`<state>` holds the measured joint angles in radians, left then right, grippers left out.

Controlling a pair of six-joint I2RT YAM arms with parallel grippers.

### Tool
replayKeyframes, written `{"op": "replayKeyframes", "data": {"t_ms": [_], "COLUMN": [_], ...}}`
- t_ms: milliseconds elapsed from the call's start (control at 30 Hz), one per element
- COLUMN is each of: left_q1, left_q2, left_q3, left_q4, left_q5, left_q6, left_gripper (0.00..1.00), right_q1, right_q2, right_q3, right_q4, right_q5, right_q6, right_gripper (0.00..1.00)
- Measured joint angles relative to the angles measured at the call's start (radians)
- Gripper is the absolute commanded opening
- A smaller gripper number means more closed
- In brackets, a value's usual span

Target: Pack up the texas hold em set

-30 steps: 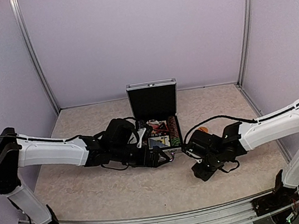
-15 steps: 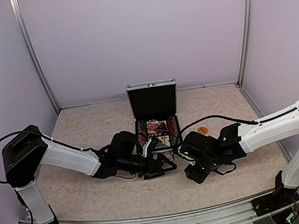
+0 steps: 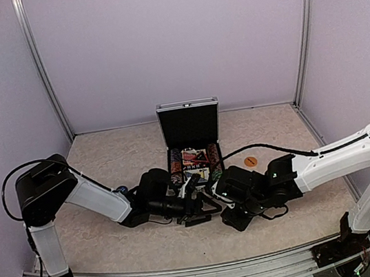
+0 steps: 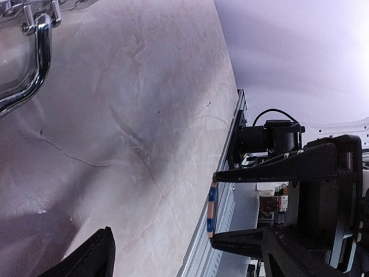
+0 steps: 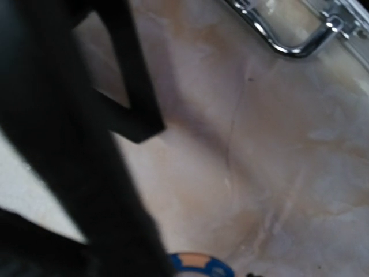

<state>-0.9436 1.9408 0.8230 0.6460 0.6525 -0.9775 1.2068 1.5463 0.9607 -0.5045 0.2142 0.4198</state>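
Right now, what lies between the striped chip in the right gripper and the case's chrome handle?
Nothing: only bare tabletop separates chip and handle. The right wrist view shows it; the left wrist view agrees.

Case: mid-worktop, nearer the far edge than the near one. Lid stands upright behind the base; handle sits on the front wall, facing the near edge. In the base: card decks in the middle, rows of chips to their left and right. Disc: flat on the worktop, right of the case and apart from it. Left tool and right tool: just before the case's front wall, side by side, close together. Single chip: edge-on between the right tool's fingers.
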Motion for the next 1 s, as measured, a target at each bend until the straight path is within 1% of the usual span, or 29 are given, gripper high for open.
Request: {"op": "replayKeyframes", "data": {"t_ms": [233, 700, 1000], "left_q1": [-0.001, -0.019, -0.02], "left_q2": [0.021, 0.059, 0.068], "left_q3": [-0.003, -0.003, -0.003], "left_q4": [0.079, 0.151, 0.177], "left_q5": [0.028, 0.057, 0.074], "left_q6": [-0.035, -0.075, -0.092], "left_gripper": [0.8, 0.63, 0.57], "right_q1": [0.016, 0.031, 0.041], "right_q2": [0.015, 0.031, 0.044], "right_q3": [0.014, 0.041, 0.043], "right_q4": [0.002, 0.008, 0.009], "right_q5": [0.0, 0.0, -0.001], "right_q6": [-0.004, -0.008, -0.008], "right_gripper": [0.41, 0.41, 0.41]}}
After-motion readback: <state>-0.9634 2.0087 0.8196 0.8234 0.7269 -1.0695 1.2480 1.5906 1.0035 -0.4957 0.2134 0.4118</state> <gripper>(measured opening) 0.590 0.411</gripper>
